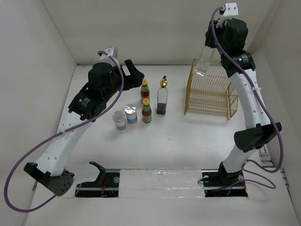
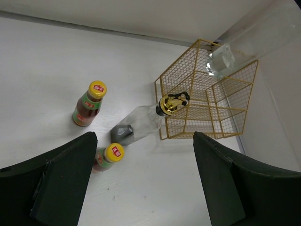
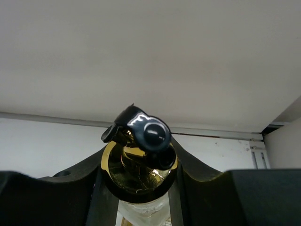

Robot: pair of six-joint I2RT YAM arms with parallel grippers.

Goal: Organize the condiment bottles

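My left gripper [image 1: 135,73] hangs open over the table behind the two small sauce bottles [image 1: 145,91] [image 1: 146,111]. In its wrist view both yellow-capped sauce bottles [image 2: 89,103] [image 2: 109,155] stand left of centre, with nothing between the fingers [image 2: 61,183]. A tall clear glass bottle [image 1: 162,98] with a gold stopper [image 2: 171,103] stands upright beside them. Two silver-lidded jars [image 1: 120,121] [image 1: 131,115] sit nearer the front. My right gripper [image 3: 141,188] is shut on the neck of a second glass bottle [image 1: 202,66], held above the gold wire rack [image 1: 210,89]. Its gold stopper [image 3: 141,160] fills the right wrist view.
The gold wire rack [image 2: 207,94] stands at the back right, close to the right wall. White walls enclose the table on three sides. Both arm bases sit on the near edge.
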